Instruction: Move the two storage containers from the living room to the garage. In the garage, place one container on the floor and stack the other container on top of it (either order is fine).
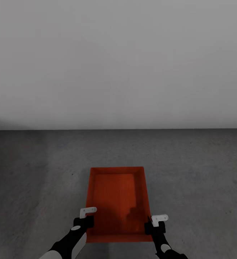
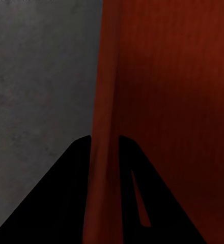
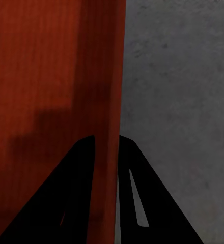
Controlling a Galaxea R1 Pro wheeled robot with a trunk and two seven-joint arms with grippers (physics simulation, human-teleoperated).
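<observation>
One red-orange open-top storage container lies level low over the dark grey garage floor, its long side pointing away from me. I cannot tell whether it rests on the floor or hangs just above it. My left gripper is shut on its left wall near the close end; in the left wrist view the two dark fingers straddle that thin wall of the container. My right gripper is shut on the right wall, and its fingers clamp the container's wall the same way.
A plain light grey wall stands ahead and meets the concrete floor a little beyond the container. Rough grey floor stretches to the left and right of the box.
</observation>
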